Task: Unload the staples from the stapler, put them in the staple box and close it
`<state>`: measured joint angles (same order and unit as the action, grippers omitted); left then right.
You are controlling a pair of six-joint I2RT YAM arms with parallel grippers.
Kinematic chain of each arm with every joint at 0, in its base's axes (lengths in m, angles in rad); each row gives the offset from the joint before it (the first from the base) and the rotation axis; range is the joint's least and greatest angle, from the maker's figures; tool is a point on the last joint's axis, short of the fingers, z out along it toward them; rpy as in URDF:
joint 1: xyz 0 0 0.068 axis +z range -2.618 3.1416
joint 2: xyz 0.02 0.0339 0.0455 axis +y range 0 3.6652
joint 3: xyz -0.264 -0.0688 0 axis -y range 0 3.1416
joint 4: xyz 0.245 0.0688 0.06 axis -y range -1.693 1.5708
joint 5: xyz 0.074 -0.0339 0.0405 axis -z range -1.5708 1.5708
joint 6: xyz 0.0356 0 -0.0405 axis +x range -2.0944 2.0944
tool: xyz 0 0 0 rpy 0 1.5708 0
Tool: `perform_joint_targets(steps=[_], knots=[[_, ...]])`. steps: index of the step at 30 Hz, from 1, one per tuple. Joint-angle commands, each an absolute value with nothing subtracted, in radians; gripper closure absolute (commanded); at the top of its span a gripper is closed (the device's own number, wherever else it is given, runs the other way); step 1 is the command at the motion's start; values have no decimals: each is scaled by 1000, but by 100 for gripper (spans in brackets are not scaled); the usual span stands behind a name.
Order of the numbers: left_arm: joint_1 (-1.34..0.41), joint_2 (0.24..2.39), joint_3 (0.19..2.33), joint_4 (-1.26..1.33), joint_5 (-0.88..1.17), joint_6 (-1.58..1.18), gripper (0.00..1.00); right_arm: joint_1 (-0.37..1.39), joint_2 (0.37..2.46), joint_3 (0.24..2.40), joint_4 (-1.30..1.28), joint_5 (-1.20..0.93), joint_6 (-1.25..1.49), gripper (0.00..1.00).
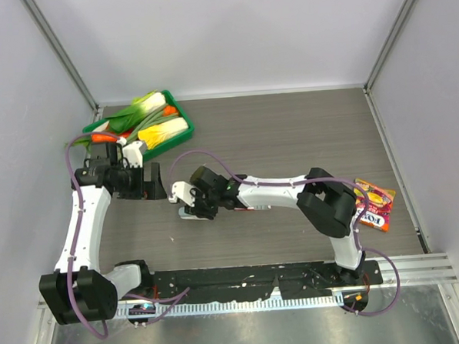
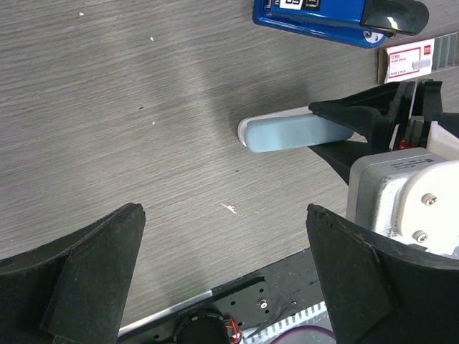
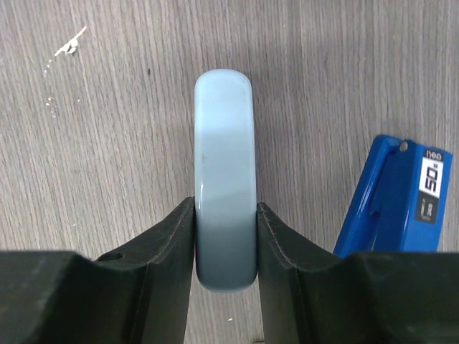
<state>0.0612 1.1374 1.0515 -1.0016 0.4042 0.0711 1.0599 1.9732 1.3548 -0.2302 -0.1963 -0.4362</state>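
Note:
The stapler [image 3: 225,179], pale blue and white, lies flat on the wooden table. My right gripper [image 3: 225,240] is shut on its near end, one black finger on each long side. In the left wrist view the stapler [image 2: 287,134] sticks out to the left of the right gripper's fingers [image 2: 351,122]. From above, the stapler [image 1: 192,215] is a pale sliver under the right gripper [image 1: 188,206]. My left gripper [image 2: 224,272] is open and empty, hovering above the table short of the stapler; from above it [image 1: 155,183] is just left of the right gripper.
A larger dark blue stapler [image 2: 337,18] lies beside the pale one, also in the right wrist view [image 3: 391,197]. A red-and-white box [image 2: 409,61] sits next to it. A green tray [image 1: 182,117] of vegetables is at the back left. A snack packet [image 1: 373,203] lies at the right.

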Motion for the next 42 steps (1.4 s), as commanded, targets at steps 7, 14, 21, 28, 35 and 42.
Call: perform_joint_targets(steps=[7, 14, 21, 28, 35, 42], knots=[[67, 1111, 1078, -977, 439, 55, 0, 1065, 1801, 1223, 127, -26, -132, 99], [66, 1071, 1065, -1000, 518, 103, 0, 1066, 1700, 998, 528, 192, 280, 99], [49, 1066, 1016, -980, 554, 167, 10, 1074, 1671, 960, 612, 209, 391, 99], [-38, 1138, 992, -956, 532, 193, 18, 1074, 1631, 968, 614, 215, 416, 99], [-55, 1141, 1008, -873, 557, 225, 8, 1074, 1563, 951, 624, 207, 472, 99], [-55, 1023, 938, -790, 654, 357, 0, 1074, 1528, 904, 658, 176, 534, 99]])
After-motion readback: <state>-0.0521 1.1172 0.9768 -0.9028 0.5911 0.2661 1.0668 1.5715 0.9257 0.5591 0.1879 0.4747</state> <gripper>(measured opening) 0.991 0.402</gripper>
